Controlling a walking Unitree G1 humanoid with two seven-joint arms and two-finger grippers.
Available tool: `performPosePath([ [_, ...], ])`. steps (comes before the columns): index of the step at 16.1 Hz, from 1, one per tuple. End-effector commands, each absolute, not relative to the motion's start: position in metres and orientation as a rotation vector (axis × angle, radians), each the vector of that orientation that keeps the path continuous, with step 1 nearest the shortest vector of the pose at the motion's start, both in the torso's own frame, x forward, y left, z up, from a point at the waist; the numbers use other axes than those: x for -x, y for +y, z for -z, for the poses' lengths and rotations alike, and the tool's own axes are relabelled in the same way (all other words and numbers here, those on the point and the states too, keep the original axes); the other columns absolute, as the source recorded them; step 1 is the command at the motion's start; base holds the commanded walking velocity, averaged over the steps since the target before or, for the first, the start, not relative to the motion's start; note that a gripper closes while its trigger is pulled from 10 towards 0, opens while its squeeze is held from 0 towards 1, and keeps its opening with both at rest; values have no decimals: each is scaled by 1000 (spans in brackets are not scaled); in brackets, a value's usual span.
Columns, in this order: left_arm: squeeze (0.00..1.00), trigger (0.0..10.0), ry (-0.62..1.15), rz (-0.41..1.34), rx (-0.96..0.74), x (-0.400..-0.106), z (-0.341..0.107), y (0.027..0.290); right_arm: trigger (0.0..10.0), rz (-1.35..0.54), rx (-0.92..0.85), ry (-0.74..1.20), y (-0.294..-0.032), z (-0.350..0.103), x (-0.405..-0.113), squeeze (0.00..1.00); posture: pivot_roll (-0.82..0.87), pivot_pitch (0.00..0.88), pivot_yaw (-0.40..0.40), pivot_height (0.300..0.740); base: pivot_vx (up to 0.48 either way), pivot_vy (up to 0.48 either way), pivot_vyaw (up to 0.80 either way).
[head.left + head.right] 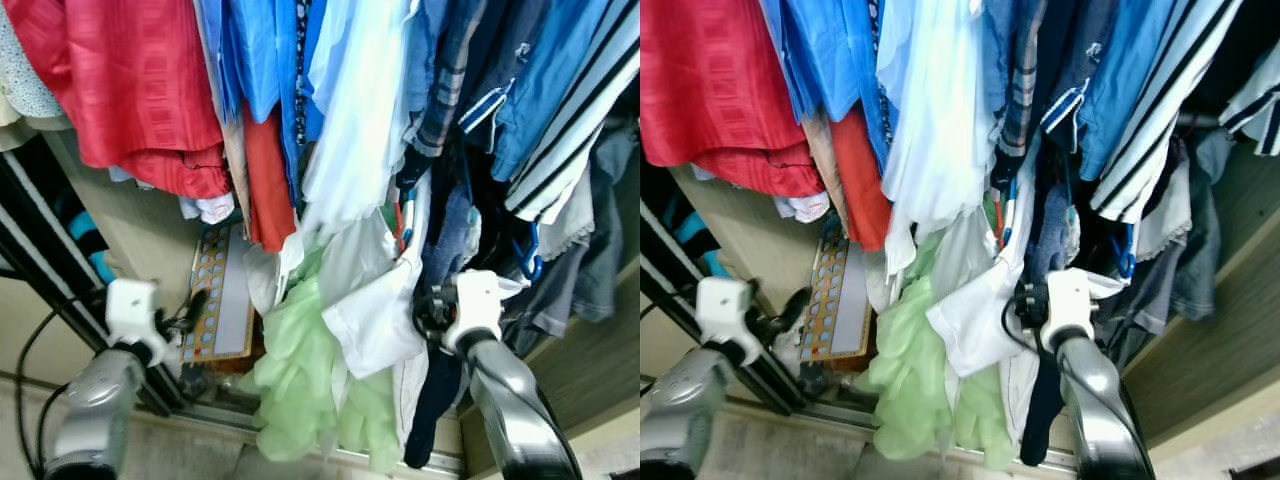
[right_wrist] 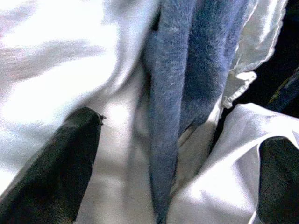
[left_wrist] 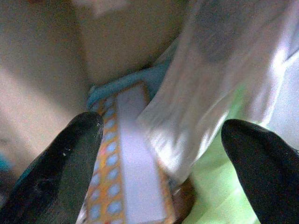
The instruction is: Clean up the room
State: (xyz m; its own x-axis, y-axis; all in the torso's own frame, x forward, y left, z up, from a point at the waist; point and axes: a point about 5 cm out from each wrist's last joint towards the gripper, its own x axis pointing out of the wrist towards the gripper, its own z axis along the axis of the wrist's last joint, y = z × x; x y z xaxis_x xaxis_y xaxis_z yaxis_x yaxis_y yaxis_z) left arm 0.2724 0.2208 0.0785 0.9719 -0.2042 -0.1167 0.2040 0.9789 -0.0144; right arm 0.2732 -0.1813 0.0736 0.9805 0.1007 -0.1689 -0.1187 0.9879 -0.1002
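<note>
While both arms reach up into the closet, the right gripper (image 2: 173,154) sits jaws spread, pushed into a white shirt (image 1: 375,310) with a blue fuzzy garment (image 2: 187,84) hanging between its fingers. The left gripper (image 3: 159,158), also spread wide, points at a patterned board (image 1: 222,295) leaning beside the green garment (image 1: 300,380).

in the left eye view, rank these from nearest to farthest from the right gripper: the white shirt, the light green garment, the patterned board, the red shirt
1. White shirt: right beside the right gripper.
2. Light green garment: lower, toward the robot's left.
3. Patterned board: further left, against the closet wall.
4. Red shirt: hanging top left.
</note>
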Motion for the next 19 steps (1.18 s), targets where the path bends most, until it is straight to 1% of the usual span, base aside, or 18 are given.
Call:
performPosePath([
  [1, 0, 10000, 115, 201, 26, -266, -81, 216, 10000, -144, 108, 162, -180, -78, -261, 0, -18, 0, -13, 740, 0, 0, 0],
  [3, 0, 10000, 102, 168, 77, -258, -79, 211, 10000, -154, 123, 163, -184, -75, -242, 0, -21, 0, -15, 740, 0, 0, 0],
  [5, 0, 10000, 74, 135, 69, -246, -79, 204, 10000, -133, 168, 136, -195, -78, -220, 0, -31, 0, -17, 740, 0, 0, 0],
  [6, 0, 10000, 60, 125, 80, -242, -80, 199, 10000, -109, 194, 119, -200, -82, -215, 0, -36, 0, -19, 740, 0, 0, 0],
  [7, 0, 10000, 4, 145, 51, -238, -86, 194, 10000, -90, 205, 98, -201, -87, -212, 0, -38, 0, -18, 740, 0, 0, 0],
  [8, 0, 10000, 12, 123, 63, -237, -92, 194, 10000, -89, 222, 66, -198, -96, -213, 0, -48, 0, -8, 740, 0, 0, 0],
  [9, 0, 10000, 31, 101, 222, -240, -98, 196, 10000, -69, 256, 18, -194, -111, -219, 0, -53, 0, -1, 740, 0, 0, 0],
  [10, 0, 10000, 7, 79, 203, -243, -105, 199, 10000, -59, 265, -29, -190, -124, -228, 0, -56, 0, 6, 740, 0, 0, 0],
  [11, 0, 10000, -45, 130, 100, -247, -116, 194, 10000, -45, 233, -72, -187, -136, -238, 0, -58, 0, 9, 740, 0, 0, 0],
  [12, 0, 10000, -53, 142, 89, -247, -118, 192, 10000, -44, 233, -80, -186, -137, -241, 0, -58, 0, 11, 740, 0, 0, 0],
  [14, 0, 10000, -62, 133, 81, -250, -118, 189, 10000, -66, 211, -96, -182, -132, -257, 0, -73, 0, 16, 740, 0, 0, 0],
  [17, 0, 10000, -70, 87, 75, -251, -109, 187, 10000, -37, 209, -76, -184, -122, -259, 0, -81, 0, 23, 740, 0, 0, 0],
  [18, 0, 10000, -80, 104, 42, -249, -107, 184, 10000, -31, 209, -71, -186, -119, -258, 0, -79, 0, 22, 740, 0, 0, 0],
  [19, 0, 10000, -88, 100, 12, -240, -102, 187, 10000, -24, 215, -53, -186, -109, -252, 0, -62, 0, 12, 740, 0, 0, 0],
])
